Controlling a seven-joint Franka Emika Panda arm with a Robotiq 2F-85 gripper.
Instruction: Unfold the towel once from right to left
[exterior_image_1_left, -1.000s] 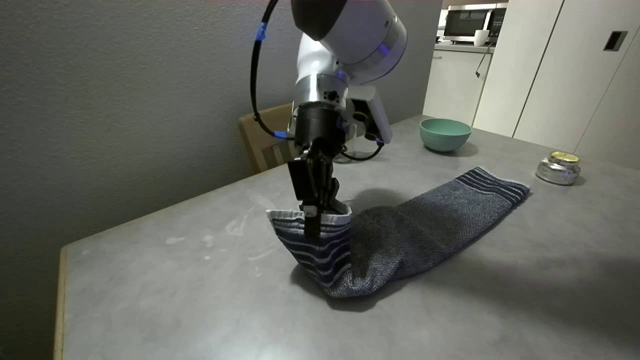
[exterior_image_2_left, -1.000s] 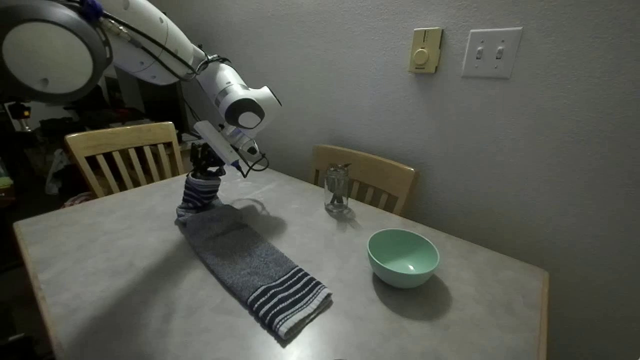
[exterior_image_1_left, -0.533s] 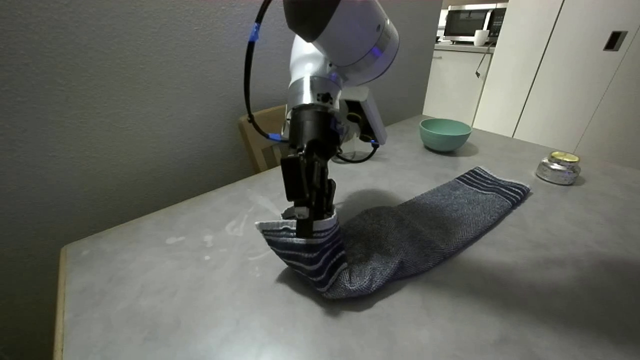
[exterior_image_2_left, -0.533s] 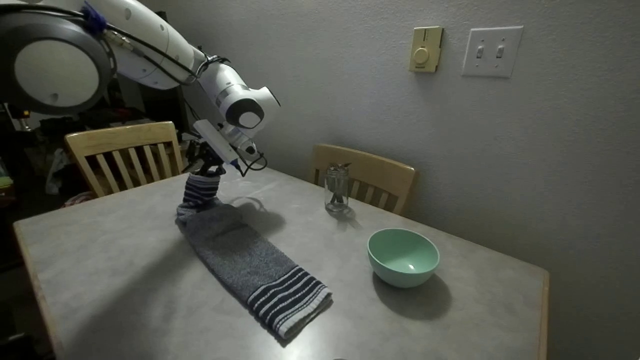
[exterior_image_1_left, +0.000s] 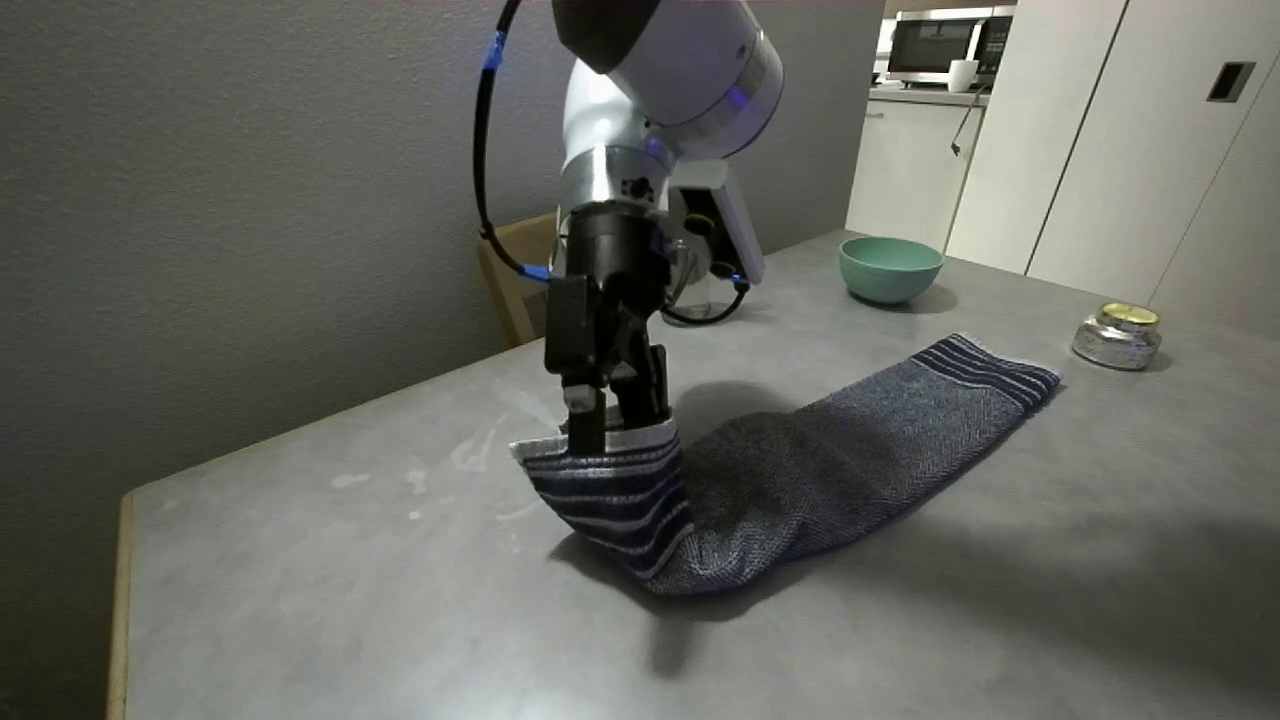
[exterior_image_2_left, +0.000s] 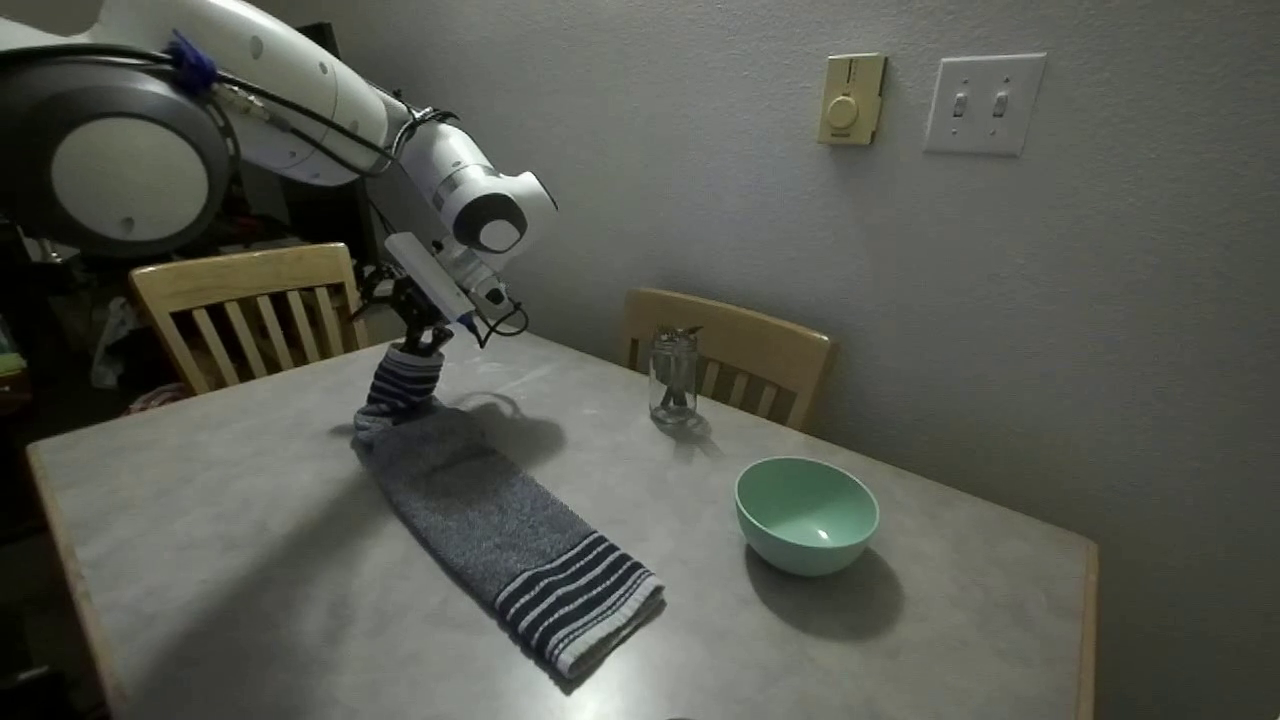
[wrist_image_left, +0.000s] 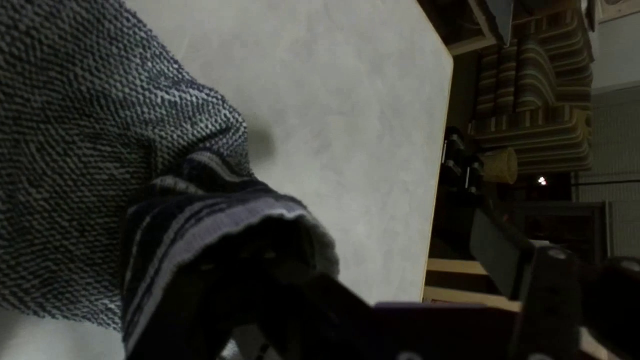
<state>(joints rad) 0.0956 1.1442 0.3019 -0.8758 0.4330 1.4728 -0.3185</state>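
Gripper (exterior_image_1_left: 616, 434), in an exterior view: fingers spread, with a visible gap between them, directed downward at the raised end of the towel (exterior_image_1_left: 850, 460). One finger (exterior_image_1_left: 587, 430) overlaps the near face of the striped band; the tip of the opposite finger is hidden behind the pale hem. Contact with the cloth cannot be determined. The raised end is doubled and stands up from the table (exterior_image_1_left: 350, 580); the remainder lies along the surface to a flat striped end. A teal bowl (exterior_image_1_left: 890, 270) and a silver jar with a yellow top (exterior_image_1_left: 1116, 340) stand apart from that end. A microwave (exterior_image_1_left: 935, 45) and a white mug (exterior_image_1_left: 962, 75) are located in the background. In an exterior view, the arm (exterior_image_2_left: 300, 70) enters from the upper left, and the towel runs diagonally from beneath the gripper to its flat end. A glass jar (exterior_image_2_left: 673, 375) stands near the table edge, in front of a wooden chair (exterior_image_2_left: 750, 325). A beige dial unit (exterior_image_2_left: 852, 100) and a switch plate (exterior_image_2_left: 985, 105) are mounted on the wall. In the wrist view, the towel's woven body occupies the left side; its striped hem curls around dark gripper parts, too dim to resolve.
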